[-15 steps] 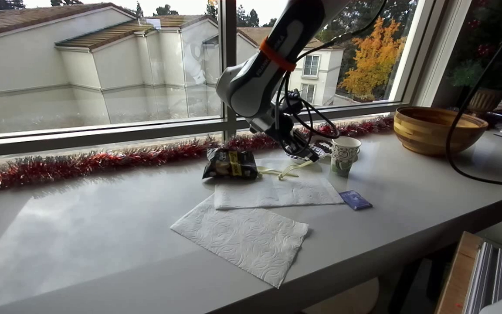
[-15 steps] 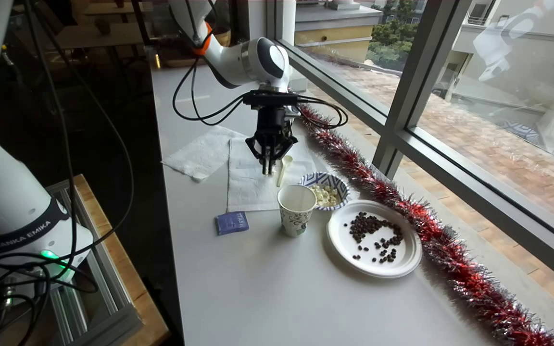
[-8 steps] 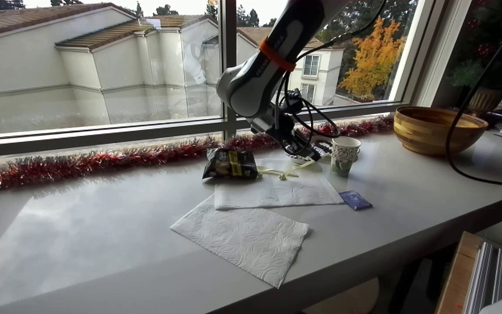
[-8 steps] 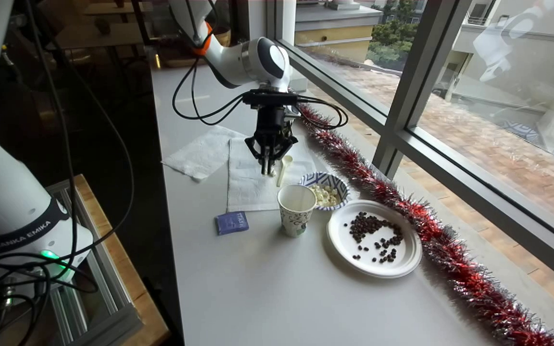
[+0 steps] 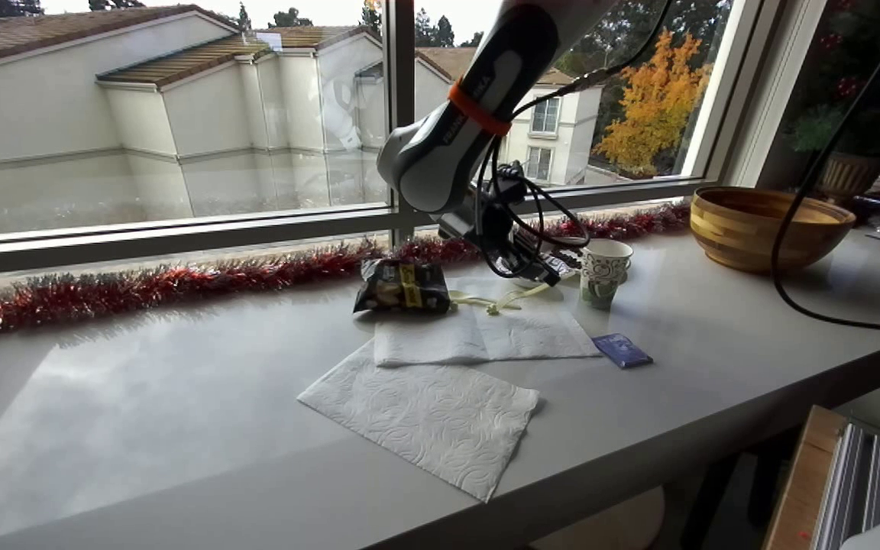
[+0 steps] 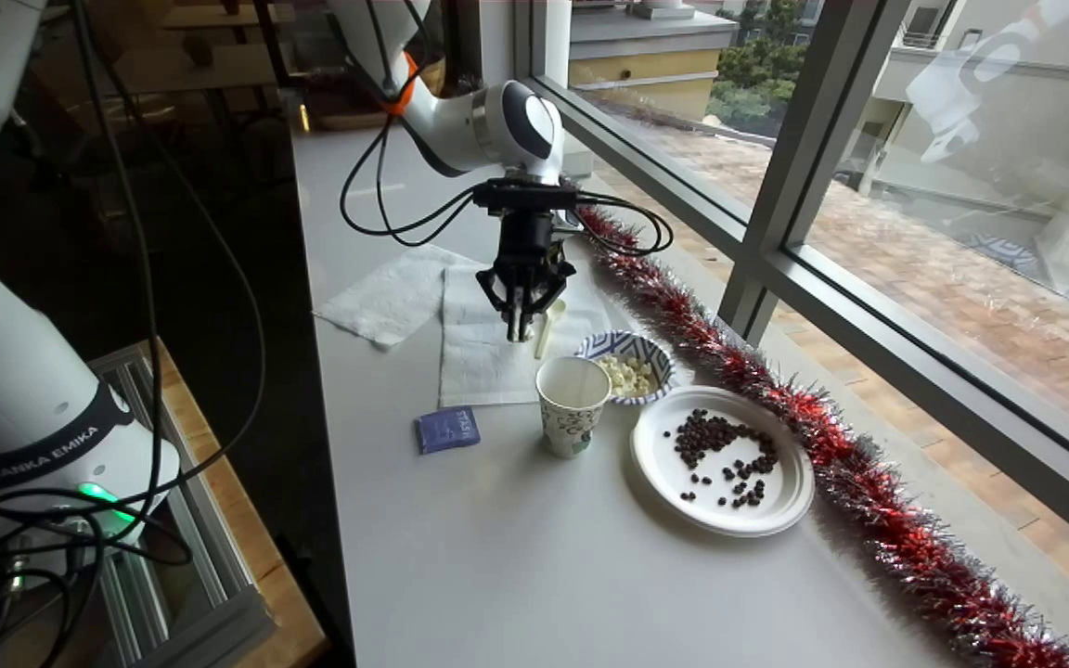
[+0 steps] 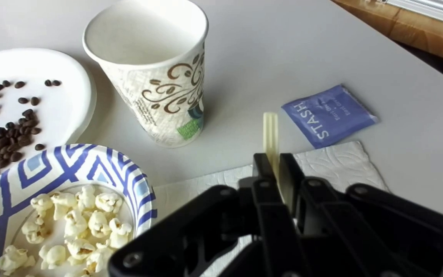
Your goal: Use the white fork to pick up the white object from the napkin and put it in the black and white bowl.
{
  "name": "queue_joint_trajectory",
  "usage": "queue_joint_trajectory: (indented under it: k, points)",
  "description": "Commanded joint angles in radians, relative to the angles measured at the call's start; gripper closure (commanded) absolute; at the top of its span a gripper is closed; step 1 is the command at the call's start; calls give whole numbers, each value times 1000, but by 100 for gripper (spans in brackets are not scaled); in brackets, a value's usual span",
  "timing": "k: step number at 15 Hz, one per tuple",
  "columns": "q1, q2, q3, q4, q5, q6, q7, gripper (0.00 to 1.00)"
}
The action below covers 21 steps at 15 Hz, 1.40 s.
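Observation:
My gripper [image 7: 273, 158] is shut on the pale white fork [image 7: 270, 132], with the handle end sticking out past the fingertips. In an exterior view the fork slants from the gripper [image 5: 553, 280] down to the napkin [image 5: 440, 428]. A small white object [image 5: 493, 310] is at its far end; I cannot tell whether it is speared. In the other views the fork's head is hidden behind the gripper [image 6: 520, 334]. The black and white bowl [image 7: 90, 163] shows blue-white patterning and holds several popcorn pieces. It stands beside the napkin, also in an exterior view [image 6: 598, 345].
A paper cup [image 6: 567, 417] stands beside the bowl. A white plate [image 6: 683, 520] with dark beans is behind it. A pale spoon [image 6: 546, 336] lies on the napkin beside the gripper. A dark snack bag [image 5: 403, 288], tea packet [image 6: 448, 430] and wooden bowl [image 5: 761, 237] are around.
The gripper has moved slightly lower in an exterior view, with the fork. The napkin has shifted slightly and shows a crease. The white object has moved slightly.

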Motion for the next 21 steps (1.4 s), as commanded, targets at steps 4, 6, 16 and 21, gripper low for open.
queue_joint_trajectory:
  k: [4, 6, 16, 21]
  points:
    - [19, 68, -4, 74, -19, -66, 0, 97]
    - [22, 80, -4, 85, -20, -75, 1, 97]
    - [35, 138, -2, 171, -9, -135, -3, 97]
    - [42, 173, 0, 230, -8, -201, -19, 97]
